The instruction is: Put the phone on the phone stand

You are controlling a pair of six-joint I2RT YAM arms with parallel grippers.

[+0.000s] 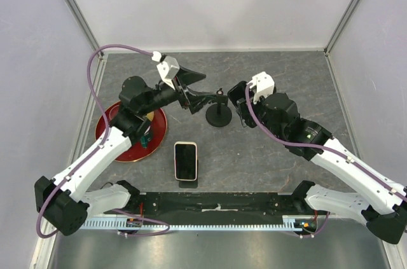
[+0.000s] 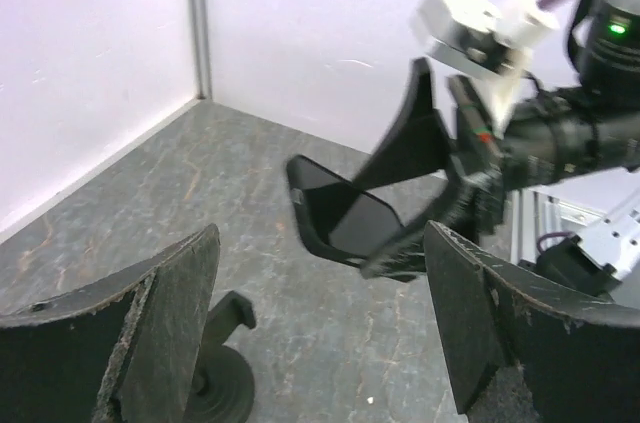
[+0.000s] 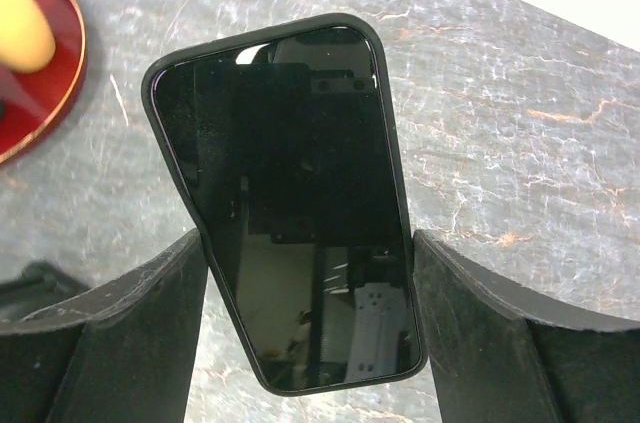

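A black phone (image 3: 285, 193) hangs above the table with my right gripper (image 3: 310, 238) shut on its two long edges, screen toward the right wrist camera. In the left wrist view the same phone (image 2: 345, 218) is held tilted in the right gripper's fingers. The phone stand (image 1: 219, 116), black with a round base and a short post, stands mid-table between the two grippers, just left of the right gripper (image 1: 239, 103). My left gripper (image 1: 205, 88) is open and holds nothing. It hovers just behind and left of the stand, whose base (image 2: 222, 388) shows beside its left finger.
A second phone (image 1: 186, 161) with a light rim rests on a black stand near the front edge. A red plate (image 1: 130, 130) with a yellow item (image 3: 22, 23) on it sits at the left under the left arm. Enclosure walls close off the left, right and back.
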